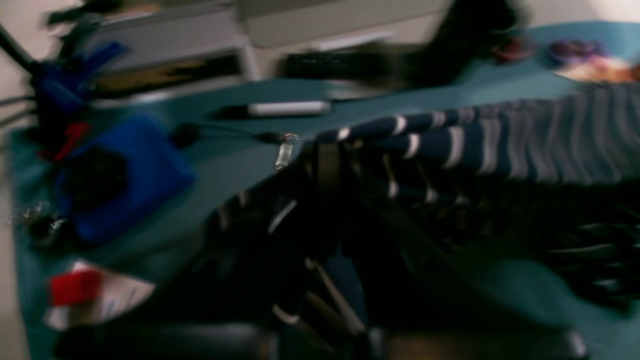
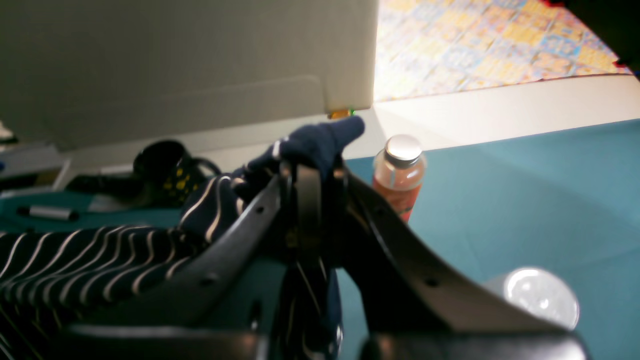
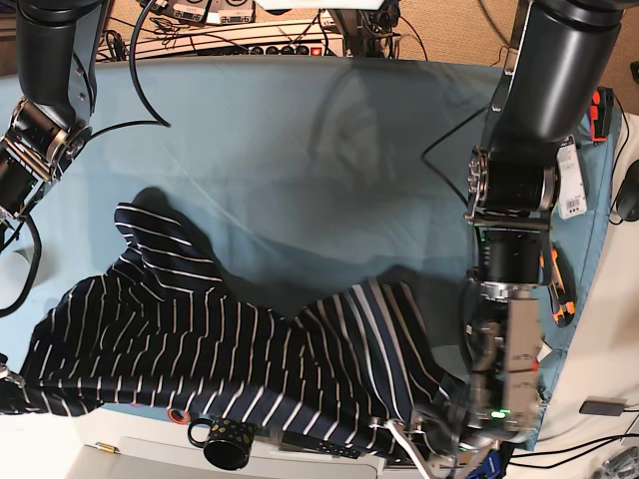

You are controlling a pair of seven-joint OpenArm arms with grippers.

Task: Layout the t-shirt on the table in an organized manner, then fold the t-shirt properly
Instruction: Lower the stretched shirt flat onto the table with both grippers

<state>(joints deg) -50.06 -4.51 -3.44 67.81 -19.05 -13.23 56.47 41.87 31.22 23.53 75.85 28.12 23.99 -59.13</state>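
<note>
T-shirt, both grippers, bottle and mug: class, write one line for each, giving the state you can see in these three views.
T-shirt: unfolded and rumpled, held up at two ends, hanging over the table.
Right gripper: shut on a bunch of T-shirt fabric.
Left gripper: shut on the T-shirt's edge, though this view is blurred.
Bottle: upright, cap on.
Mug: standing upright by the table's near edge.

The t-shirt (image 3: 220,349) is held up above the table, a mug (image 3: 225,442) just before it.
</note>
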